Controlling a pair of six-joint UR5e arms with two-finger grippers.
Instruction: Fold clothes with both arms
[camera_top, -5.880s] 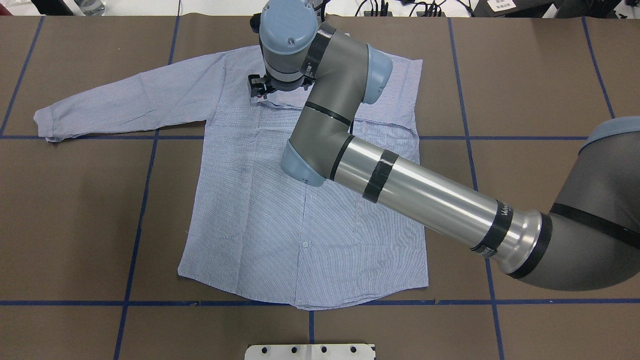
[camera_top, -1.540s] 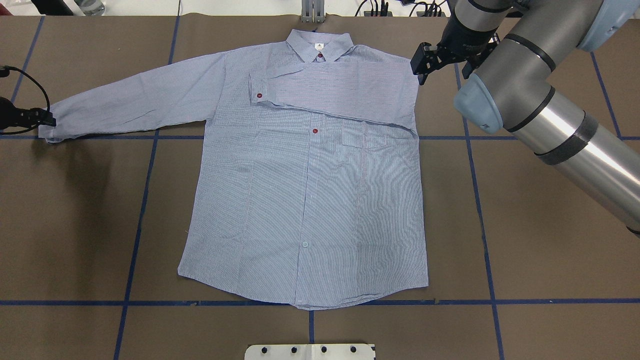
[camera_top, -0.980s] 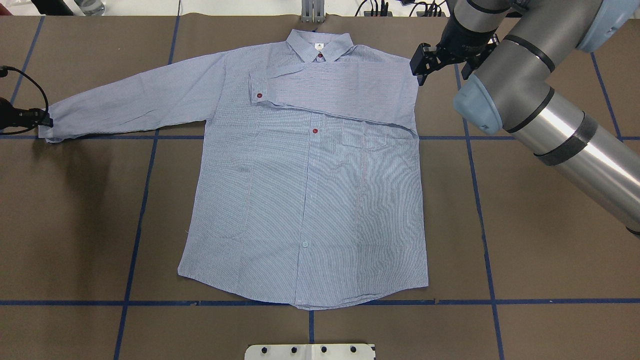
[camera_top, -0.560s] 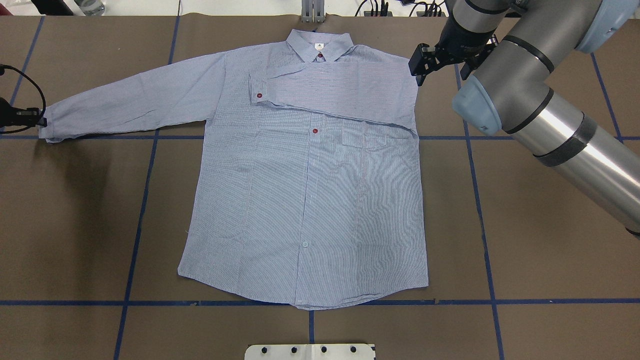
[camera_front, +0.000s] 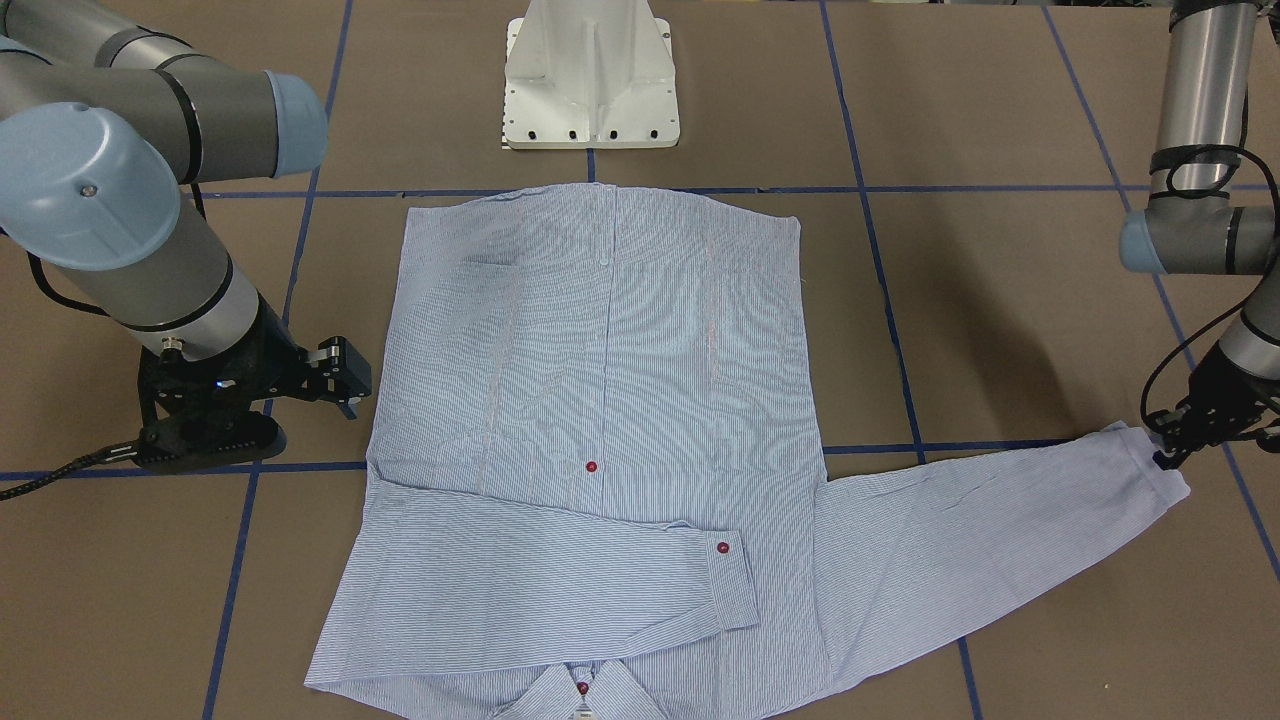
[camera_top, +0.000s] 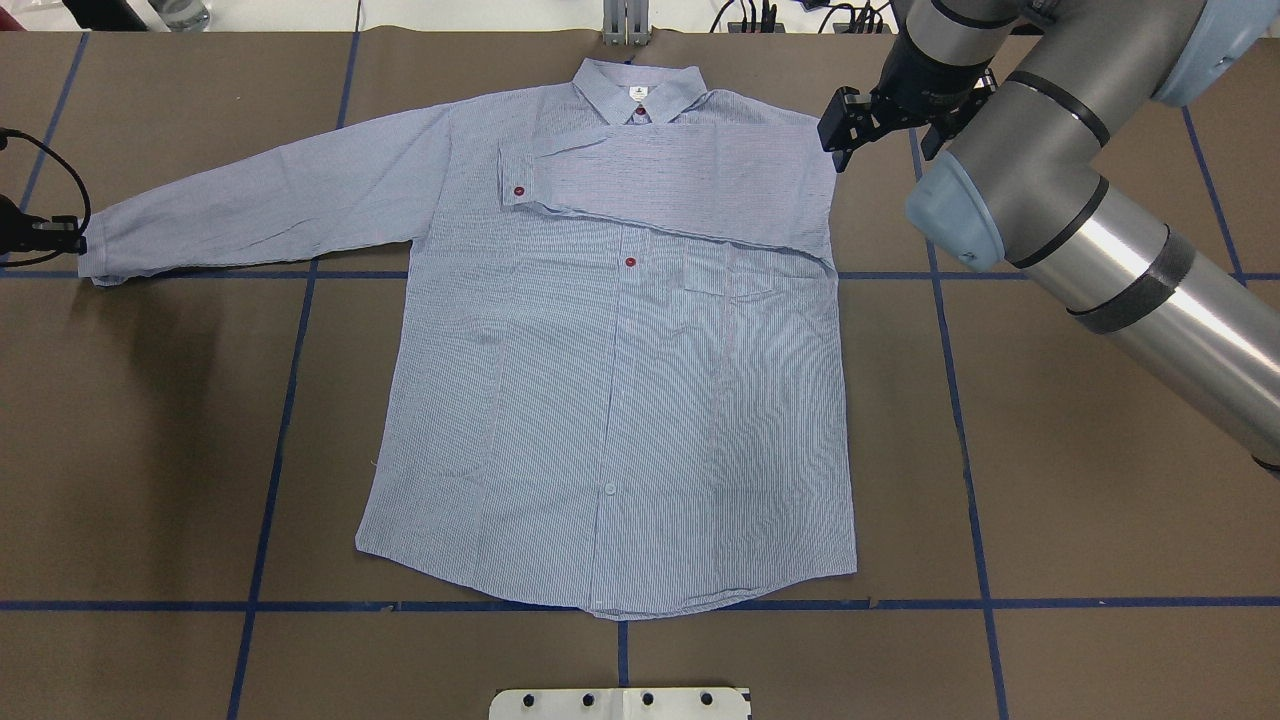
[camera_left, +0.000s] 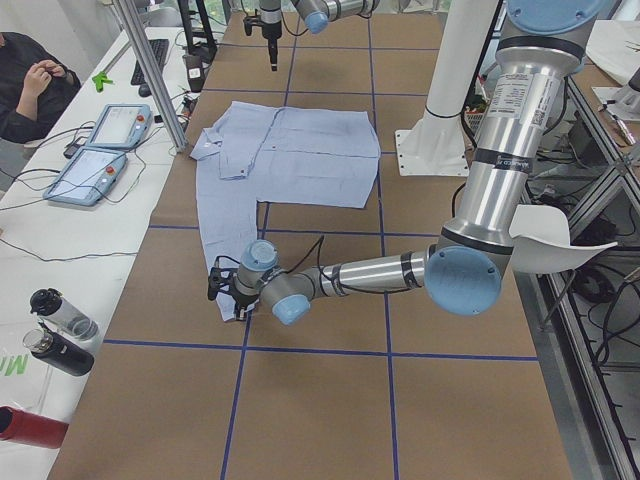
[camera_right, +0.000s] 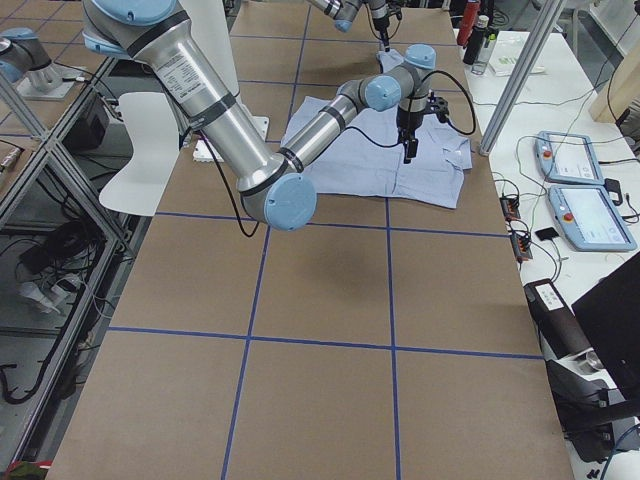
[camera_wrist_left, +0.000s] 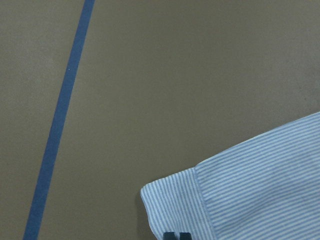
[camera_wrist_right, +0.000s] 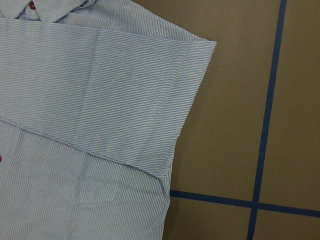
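The striped shirt (camera_top: 620, 400) lies flat and face up on the brown table, collar at the far edge. One sleeve is folded across the chest (camera_top: 670, 175), its cuff near a red button. The other sleeve (camera_front: 980, 520) stretches straight out. My left gripper (camera_front: 1165, 455) sits at that sleeve's cuff (camera_wrist_left: 240, 195). In the left wrist view its tips (camera_wrist_left: 177, 235) are pinched together on the cuff's edge. My right gripper (camera_top: 836, 135) hovers open beside the folded shoulder (camera_wrist_right: 200, 50), over bare table, holding nothing.
The white pedestal base (camera_front: 590, 80) stands at the table's near edge behind the hem. Blue tape lines (camera_top: 290, 400) grid the table. A side bench holds control pendants (camera_left: 100, 150) and bottles (camera_left: 55, 330), and a person (camera_left: 30, 80) sits by it.
The right arm has left the collar area and now holds beside the shoulder. The left gripper came down at the cuff and has closed on it.
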